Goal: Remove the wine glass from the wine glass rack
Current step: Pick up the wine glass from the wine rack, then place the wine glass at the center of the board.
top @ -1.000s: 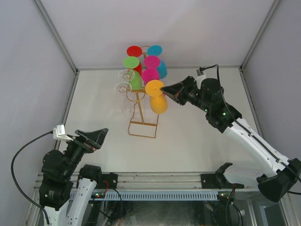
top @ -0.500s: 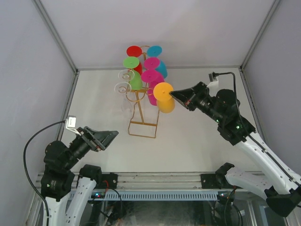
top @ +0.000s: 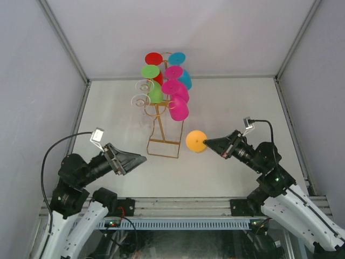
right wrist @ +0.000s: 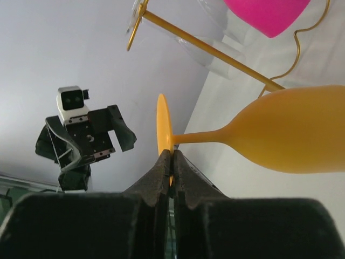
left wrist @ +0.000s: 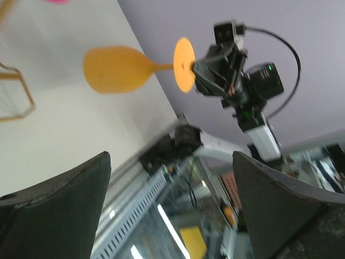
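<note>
Top cam: overhead from near side, wide. Wrist cams face each other; all views share the orange plastic wine glass [right wrist: 291,129].

No text, label or number can be read anywhere.

A robotics lab cell: plain grey walls [top: 32,65] box in a white table [top: 232,113].
</note>
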`<state>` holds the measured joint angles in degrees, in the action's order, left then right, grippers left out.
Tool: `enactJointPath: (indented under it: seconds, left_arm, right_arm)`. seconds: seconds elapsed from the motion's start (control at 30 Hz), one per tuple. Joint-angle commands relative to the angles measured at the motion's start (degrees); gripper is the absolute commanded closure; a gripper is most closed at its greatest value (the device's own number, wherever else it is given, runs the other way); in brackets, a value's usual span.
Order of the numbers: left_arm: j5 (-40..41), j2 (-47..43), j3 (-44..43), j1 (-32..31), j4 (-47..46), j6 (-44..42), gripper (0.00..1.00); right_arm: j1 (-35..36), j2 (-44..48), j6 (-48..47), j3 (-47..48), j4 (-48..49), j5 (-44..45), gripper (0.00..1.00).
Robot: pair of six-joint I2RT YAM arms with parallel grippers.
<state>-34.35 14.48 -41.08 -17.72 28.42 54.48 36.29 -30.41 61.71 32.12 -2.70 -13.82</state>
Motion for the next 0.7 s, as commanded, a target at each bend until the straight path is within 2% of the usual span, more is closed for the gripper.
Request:
enactJointPath:
  seconds: [0.0, 0.07, 0.13, 0.2, 0.27, 0.33, 0.4, 0.5, 0.67]
  left_arm:
    - [12.1, 5.4, -0.4, -16.0, -1.7, -0.4, 0.07]
    - [31.6, 6.2, -2.7, -27.3, -0.2, 1.3, 0.09]
    - [41.2, 5.2, -0.6, -36.0, -6.0, 2.4, 0.07]
    - [39.4, 7.6, 2.3, -39.5, -15.5, 4.4, 0.06]
    - [39.5, 12.8, 2.6, -42.6, -19.1, 6.2, 0.12]
    - [49.4, 16.0, 0.9, -51.4, -19.5, 3.2, 0.13]
    - [55.3, 17.3, -0.1, -56.0, -22.2, -0.2, 0.09]
    - [53.6, 20.4, -0.9, -56.4, -25.4, -1.7, 0.08]
    - [50.7, 25.6, -0.8, -58.3, -33.8, -3.1, 0.11]
  right_arm:
    - [0.5, 7.1, -3.6, -2.5, 4.2, 0.1, 1.0]
    - [0.5, 9.3, -3.7, -3.2, 1.8, 1.6, 1.0]
    - [0.4, 11.2, -4.1, -3.2, -0.4, 2.4, 1.0]
    - [0.4, 12.2, -4.9, -3.5, -0.7, 2.1, 1.0]
    - [0.4, 13.6, -6.2, -4.2, 1.7, 0.4, 1.0]
    - [0.4, 15.0, -7.5, -5.5, 6.2, -1.9, 1.0]
    - [0.4, 16.1, -8.0, -5.8, 7.3, -2.9, 1.0]
    - [0.4, 17.1, -8.4, -5.8, 7.6, -5.2, 1.0]
    - [0.4, 15.7, -7.6, -5.8, 6.5, -9.4, 1.0]
